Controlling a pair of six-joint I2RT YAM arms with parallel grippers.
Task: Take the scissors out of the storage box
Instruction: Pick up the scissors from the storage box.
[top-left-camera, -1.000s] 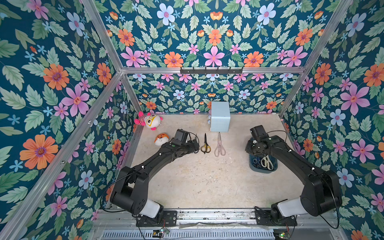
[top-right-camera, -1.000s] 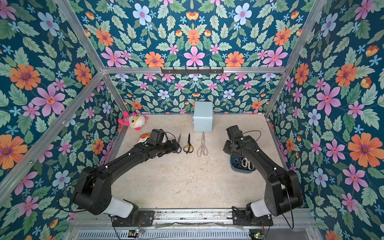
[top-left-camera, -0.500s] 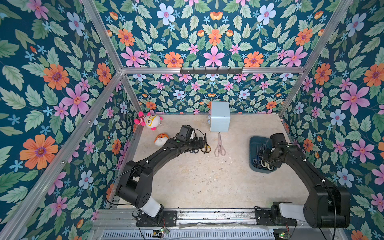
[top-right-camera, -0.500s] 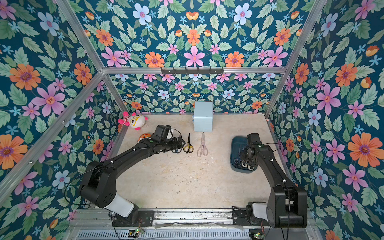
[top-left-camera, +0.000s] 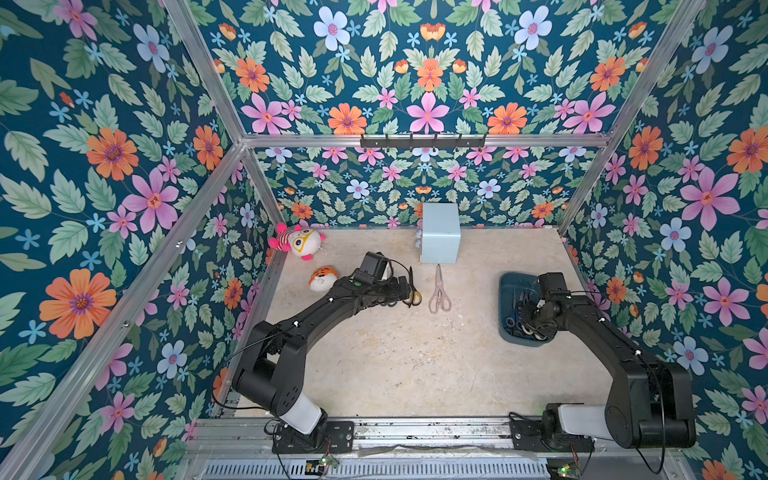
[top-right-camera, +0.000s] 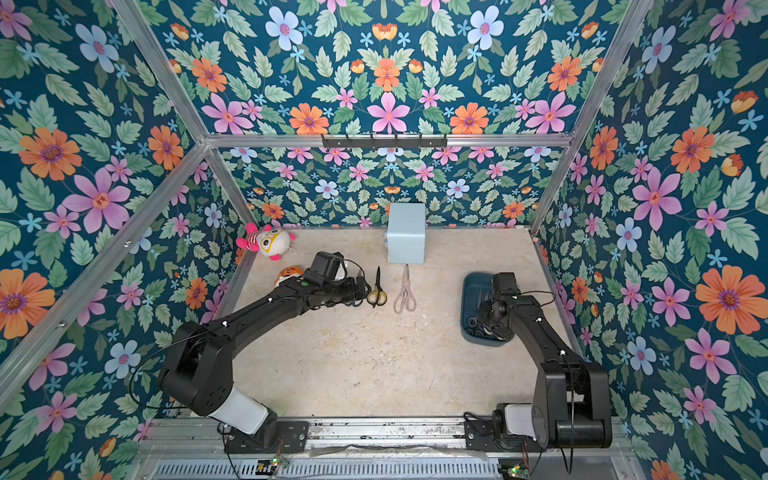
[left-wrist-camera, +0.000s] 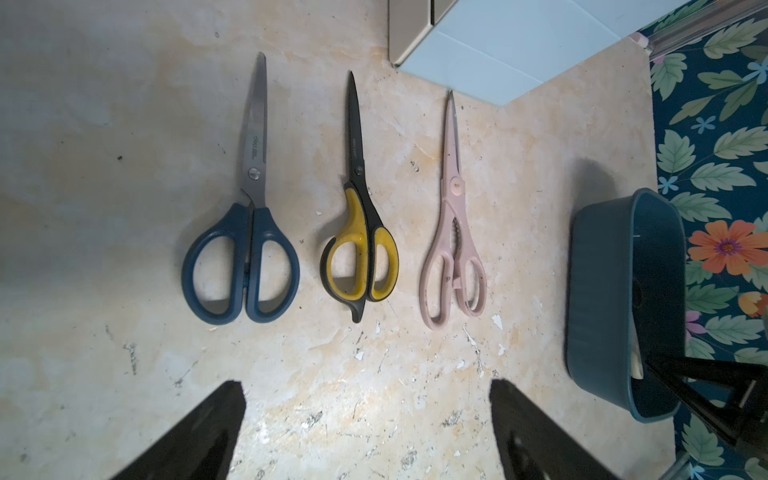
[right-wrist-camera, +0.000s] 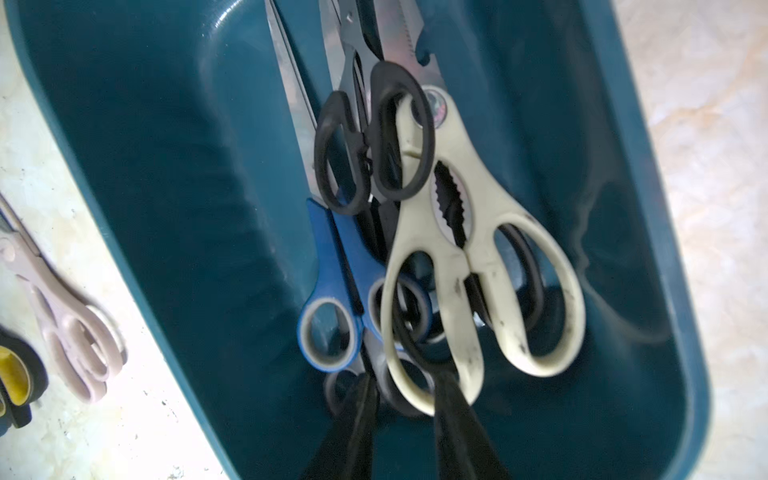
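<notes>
R gripper (right-wrist-camera: 406, 376): the jaws are set narrow and the tips are lowered into the pile, either side of a handle loop of the cream plastic kitchen shears (right-wrist-camera: 419, 232). Contact is not confirmed, so grip vs. near-miss cannot be told.

One sec. ago this gripper was positioned over the table just beside the dark teal rounded plastic storage box (right-wrist-camera: 166, 166). It is now found inside it, so the next pick is judged to be under way.

A blue-handled pair (right-wrist-camera: 328, 266) and a small black-handled pair (right-wrist-camera: 365, 141) are stacked against the shears. Snagging on lift is to be expected.

L gripper (left-wrist-camera: 365, 386): held wide open and empty above the beige mottled tabletop (left-wrist-camera: 104, 124).

Three pairs are already laid out there in a row:
- dark-blue-handled scissors (left-wrist-camera: 253, 257)
- yellow-and-black scissors (left-wrist-camera: 361, 249)
- pale pink shears (left-wrist-camera: 455, 187)

Most pairs are still in the box.
</notes>
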